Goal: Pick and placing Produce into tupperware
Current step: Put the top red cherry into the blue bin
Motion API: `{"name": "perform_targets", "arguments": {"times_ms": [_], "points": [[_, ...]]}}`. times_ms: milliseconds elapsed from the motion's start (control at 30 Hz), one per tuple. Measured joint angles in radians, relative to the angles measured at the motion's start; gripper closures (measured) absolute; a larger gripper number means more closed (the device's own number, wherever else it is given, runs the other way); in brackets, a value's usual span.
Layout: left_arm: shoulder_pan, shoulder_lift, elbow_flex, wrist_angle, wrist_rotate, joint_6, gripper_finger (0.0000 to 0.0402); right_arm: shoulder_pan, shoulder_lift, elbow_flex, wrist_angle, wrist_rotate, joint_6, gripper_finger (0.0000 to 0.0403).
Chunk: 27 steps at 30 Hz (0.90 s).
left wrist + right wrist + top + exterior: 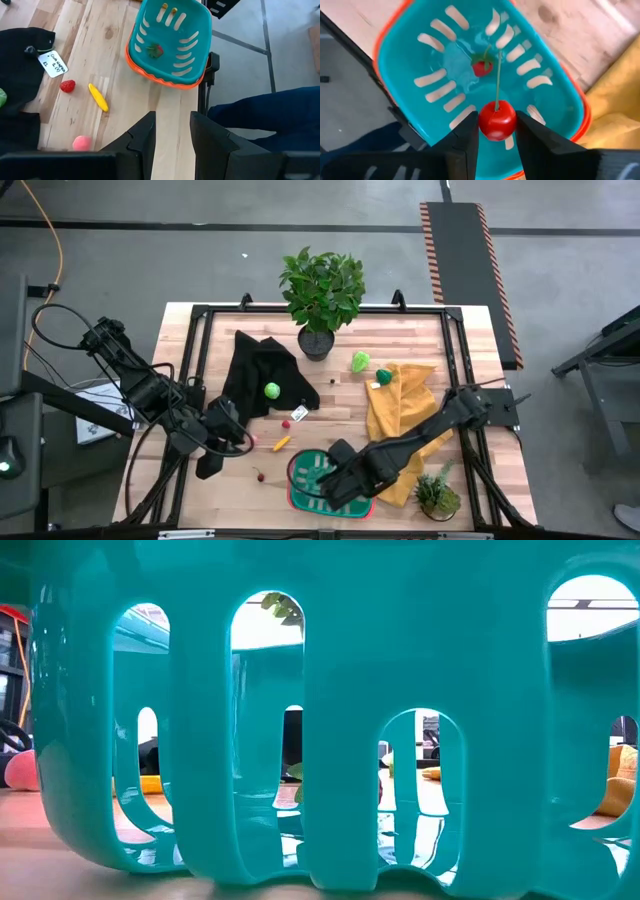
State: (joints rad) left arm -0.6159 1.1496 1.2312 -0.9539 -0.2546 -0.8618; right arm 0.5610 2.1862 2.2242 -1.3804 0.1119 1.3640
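The tupperware (312, 480) is a teal slotted container with an orange rim, sitting at the table's near edge; its wall (320, 690) fills the low view. My right gripper (496, 131) hovers over the tupperware (445, 60), shut on a red cherry (496, 121). A small red piece with a green top (482, 65) lies on the container's base. My left gripper (172, 137) is open over bare wood left of the tupperware (170, 45). A red bit (67, 86), a yellow piece (98, 97) and a pink ball (81, 143) lie on the table. My right gripper pinches the red cherry's round body (496, 121) between its two fingers (467, 135), one on each side. The fingers point down from above the container. The cherry is lifted clear of the base, and its thin green stem (498, 80) sticks out past the fingertips.
A black cloth (262, 370) carries a lime-green ball (271, 390). A yellow cloth (400, 415) lies right of the container, with green produce (360, 361) and a dark green piece (384, 376) near it. Potted plants stand at the far edge (322, 295) and near-right corner (437, 492). Another cherry (261, 475) lies on the wood.
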Motion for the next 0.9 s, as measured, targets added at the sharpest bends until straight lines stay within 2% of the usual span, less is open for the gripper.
{"name": "perform_targets", "arguments": {"times_ms": [200,900], "points": [[0.0,0.0,0.0,-0.018,0.014,0.018,0.0291,0.0,0.06,0.0,0.0,-0.042,0.012,0.0309],[0.0,0.0,0.0,-0.047,0.03,0.024,0.0291,-0.016,0.181,0.0,0.088,-0.087,0.069,0.0309]]}}
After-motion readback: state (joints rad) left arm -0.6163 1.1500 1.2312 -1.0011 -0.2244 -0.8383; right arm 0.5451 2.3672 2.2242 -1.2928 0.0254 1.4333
